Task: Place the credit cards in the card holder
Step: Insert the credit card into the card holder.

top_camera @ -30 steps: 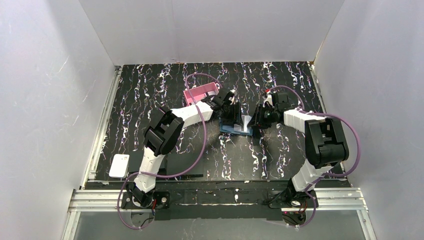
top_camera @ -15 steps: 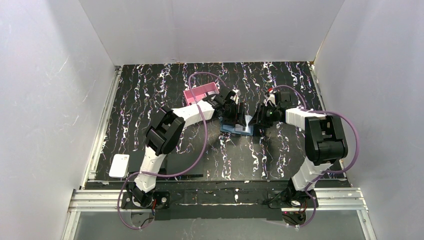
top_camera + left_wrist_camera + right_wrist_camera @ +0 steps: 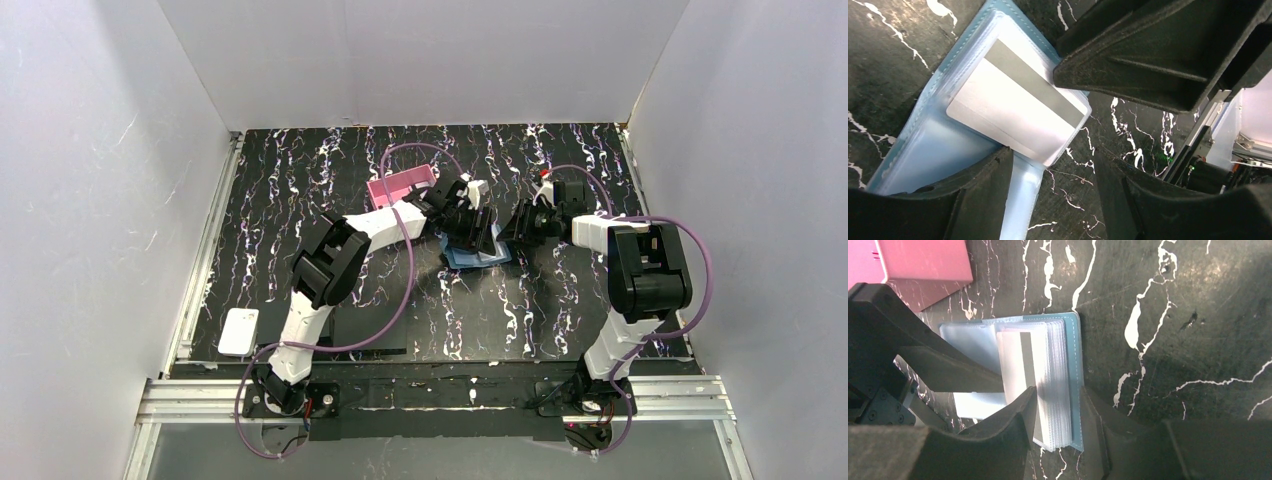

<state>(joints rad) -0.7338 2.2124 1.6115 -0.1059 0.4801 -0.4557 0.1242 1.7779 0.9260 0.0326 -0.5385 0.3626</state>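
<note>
Card (image 3: 1013, 105) with a grey stripe lies flat on the clear sleeves of an open blue case (image 3: 923, 150). Whether it is tucked into a sleeve, I cannot tell. One corner of it pokes between the left jaws, which stand parted with bare bench (image 3: 1173, 340) showing beside that corner, so they grip nothing. The right jaws, also apart, straddle the sleeve stack with one side over the card's far corner. Whether they pinch the stack, I cannot tell. The pink holder (image 3: 923, 260) sits near the case, behind it and to the left. The likely step is working the card into a sleeve. This would go best if the right jaws pin the case while the left jaws push the exposed corner flat into the sleeve.
</note>
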